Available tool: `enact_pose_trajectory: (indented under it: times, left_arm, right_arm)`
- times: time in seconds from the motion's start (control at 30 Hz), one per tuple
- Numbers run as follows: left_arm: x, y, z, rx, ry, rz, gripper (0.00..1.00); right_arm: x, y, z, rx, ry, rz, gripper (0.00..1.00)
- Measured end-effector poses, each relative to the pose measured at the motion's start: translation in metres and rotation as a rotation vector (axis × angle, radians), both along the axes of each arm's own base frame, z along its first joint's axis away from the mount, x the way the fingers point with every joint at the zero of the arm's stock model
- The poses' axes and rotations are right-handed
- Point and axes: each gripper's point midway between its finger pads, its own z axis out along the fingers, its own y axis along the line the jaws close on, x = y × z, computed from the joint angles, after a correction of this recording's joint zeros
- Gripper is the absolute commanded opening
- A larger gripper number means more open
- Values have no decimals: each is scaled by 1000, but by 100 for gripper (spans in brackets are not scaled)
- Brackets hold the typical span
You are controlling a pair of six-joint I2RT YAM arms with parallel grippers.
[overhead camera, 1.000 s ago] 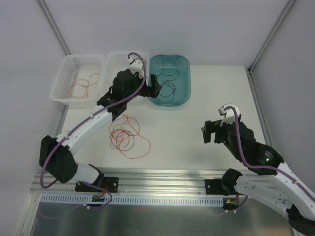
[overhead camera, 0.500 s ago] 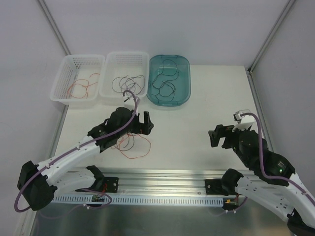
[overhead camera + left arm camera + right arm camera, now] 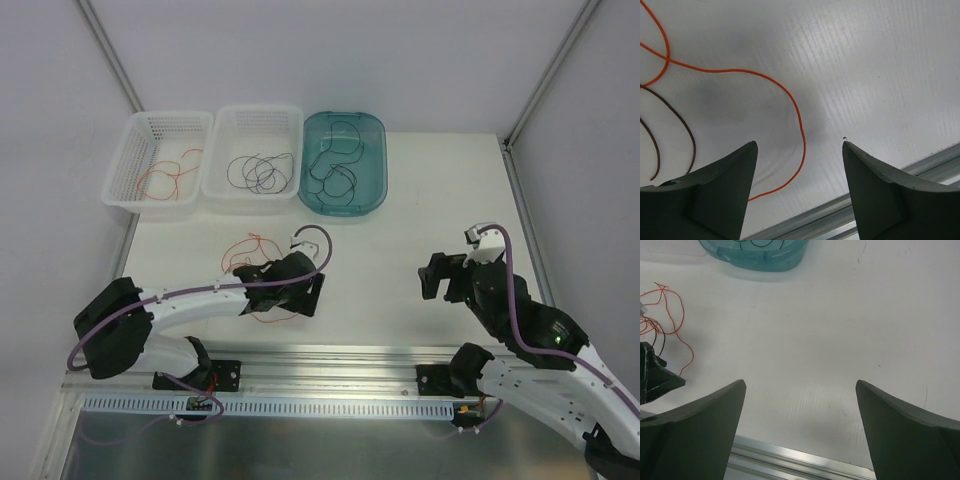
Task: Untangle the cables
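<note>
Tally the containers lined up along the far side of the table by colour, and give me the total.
White lattice plastic baskets: 2
Teal translucent plastic tub: 1
Total: 3

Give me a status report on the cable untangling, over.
Left hand open, empty, low over an orange wire. Right hand open, empty, off to the side. Red-and-black tangle on table, partly hidden by the left arm.
</note>
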Motion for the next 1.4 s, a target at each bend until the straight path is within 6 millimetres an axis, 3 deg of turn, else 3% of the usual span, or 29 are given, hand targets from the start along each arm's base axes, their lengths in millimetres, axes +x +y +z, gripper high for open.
enact_pose_trajectory:
  times: [0.1, 0.2, 0.23, 0.3, 0.47, 0.6, 0.7, 0.87, 0.97, 1.07, 1.17, 1.3, 1.4]
  left_arm:
    - [-2, -2, -10, 45, 20, -3, 59]
    - [1, -10, -17, 73, 32, 2, 35]
    - [1, -13, -20, 83, 37, 2, 19]
    - [-1, -18, -24, 101, 51, -6, 1]
    - [-4, -24, -24, 126, 59, -30, 0]
    - [-1, -32, 5, 85, 22, -52, 0]
    - [9, -43, 54, -1, -70, -82, 0]
    - [37, -47, 183, -173, -318, -111, 0]
    - [64, -21, 265, -251, -472, -46, 0]
    - [85, 22, 330, -260, -617, 52, 0]
    - [94, 61, 386, -248, -750, 136, 0]
    - [87, 95, 453, -268, -898, 198, 0]
    - [78, 100, 481, -311, -953, 190, 0]
  right_arm:
    - [1, 1, -1, -4, 7, 0, 97]
    - [1, 1, -1, -2, 7, -1, 97]
    - [1, 1, -1, -2, 7, -1, 97]
    - [1, 1, -1, -3, 7, -1, 97]
    - [1, 1, -1, -4, 7, -1, 97]
    - [1, 1, -1, -4, 7, -1, 97]
    - [1, 1, -2, -4, 7, -1, 97]
    - [1, 2, -2, -10, 11, 0, 97]
    - [1, 2, -3, -11, 11, 0, 97]
    - [1, 2, -3, -10, 11, 0, 97]
    - [1, 2, -3, -10, 11, 0, 97]
    - [3, 3, -2, -13, 9, 4, 97]
    - [4, 13, -2, -7, 12, 35, 96]
